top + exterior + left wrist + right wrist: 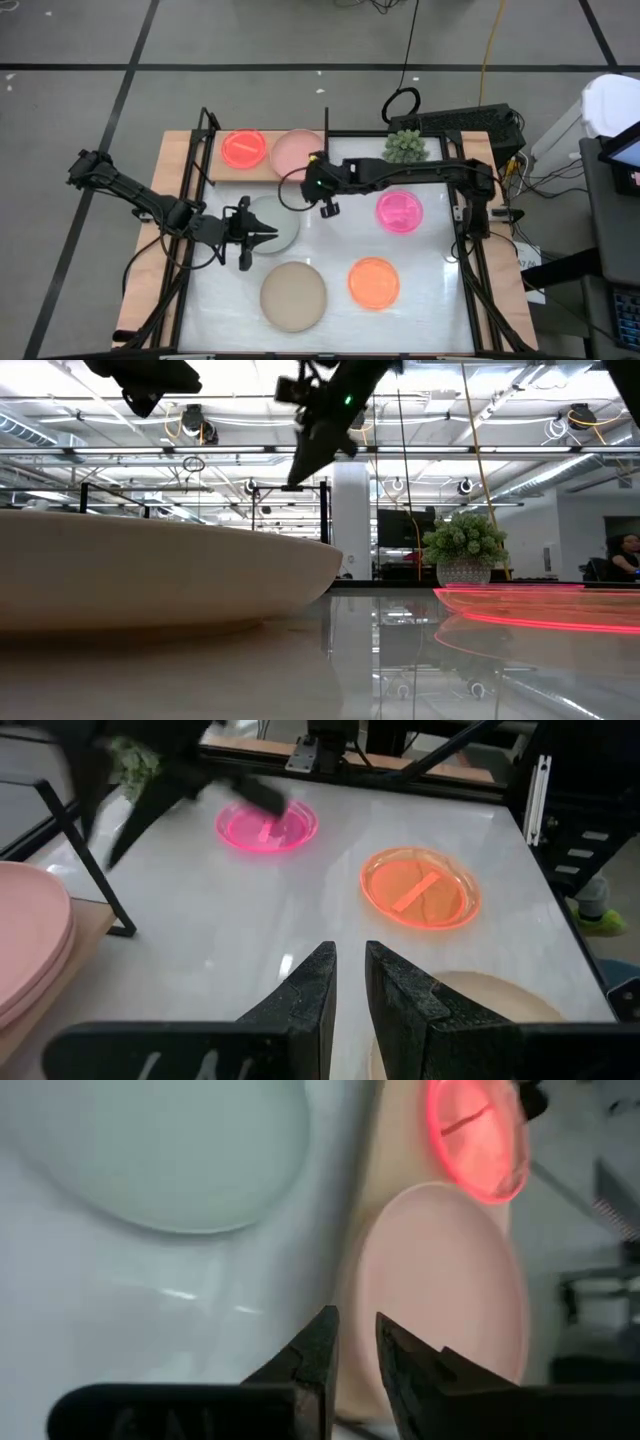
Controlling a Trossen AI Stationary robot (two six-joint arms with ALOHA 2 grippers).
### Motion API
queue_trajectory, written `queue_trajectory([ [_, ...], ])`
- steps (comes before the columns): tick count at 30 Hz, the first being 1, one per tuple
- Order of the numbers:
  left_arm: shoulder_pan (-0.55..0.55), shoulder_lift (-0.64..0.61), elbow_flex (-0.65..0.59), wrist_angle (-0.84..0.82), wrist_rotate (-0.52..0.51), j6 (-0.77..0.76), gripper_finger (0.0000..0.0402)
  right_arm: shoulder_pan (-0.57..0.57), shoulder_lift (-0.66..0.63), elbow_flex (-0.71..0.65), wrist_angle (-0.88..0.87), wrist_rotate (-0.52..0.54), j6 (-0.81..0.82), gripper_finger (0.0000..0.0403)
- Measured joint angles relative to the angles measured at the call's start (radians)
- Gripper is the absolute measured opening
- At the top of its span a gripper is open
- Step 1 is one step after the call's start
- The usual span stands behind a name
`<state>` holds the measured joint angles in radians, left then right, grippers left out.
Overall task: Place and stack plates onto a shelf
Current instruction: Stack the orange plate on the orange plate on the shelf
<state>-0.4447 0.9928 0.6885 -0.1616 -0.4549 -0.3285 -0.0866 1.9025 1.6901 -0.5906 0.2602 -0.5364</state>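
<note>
White glossy tabletop (330,235) carries the work, with the wooden shelf (215,170) along its far left edge already holding a neon plate (244,148) and pale pink plates (297,150), stacked there to save room. Left gripper (268,234), fingers narrowly parted and empty, hangs over the grey-green plate (280,225), partly hiding it. Right gripper (328,207), fingers slightly apart, holds nothing beside the shelf. Beige (293,295), orange (373,281) and pink (398,211) plates wait.
</note>
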Motion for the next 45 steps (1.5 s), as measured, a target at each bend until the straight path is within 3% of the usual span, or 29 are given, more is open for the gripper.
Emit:
queue_trajectory([
  [10, -0.042, 0.0, 0.0, -0.048, 0.001, -0.012, 0.0063, 0.138, -0.079, 0.0, -0.236, -0.003, 0.431, 0.0054],
  [16, -0.074, 0.0, 0.0, -0.078, 0.0, -0.024, 0.0063, 0.257, -0.078, 0.0, -0.321, -0.002, 0.591, 0.0054],
  [29, -0.19, 0.002, 0.0, -0.134, 0.0, -0.118, 0.0063, 0.529, -0.078, -0.053, -0.239, 0.002, 0.772, 0.0054],
  [35, -0.226, 0.002, 0.0, -0.134, -0.001, -0.134, 0.0063, 0.618, -0.077, -0.109, -0.279, -0.029, 0.958, 0.0057],
  [40, -0.231, 0.002, 0.0, -0.134, -0.043, -0.13, 0.0063, 0.692, -0.078, -0.147, -0.251, -0.107, 1.107, 0.007],
  [45, -0.231, 0.019, 0.0, -0.134, -0.07, -0.115, 0.0063, 0.762, -0.078, -0.211, -0.217, -0.111, 1.222, 0.0101],
])
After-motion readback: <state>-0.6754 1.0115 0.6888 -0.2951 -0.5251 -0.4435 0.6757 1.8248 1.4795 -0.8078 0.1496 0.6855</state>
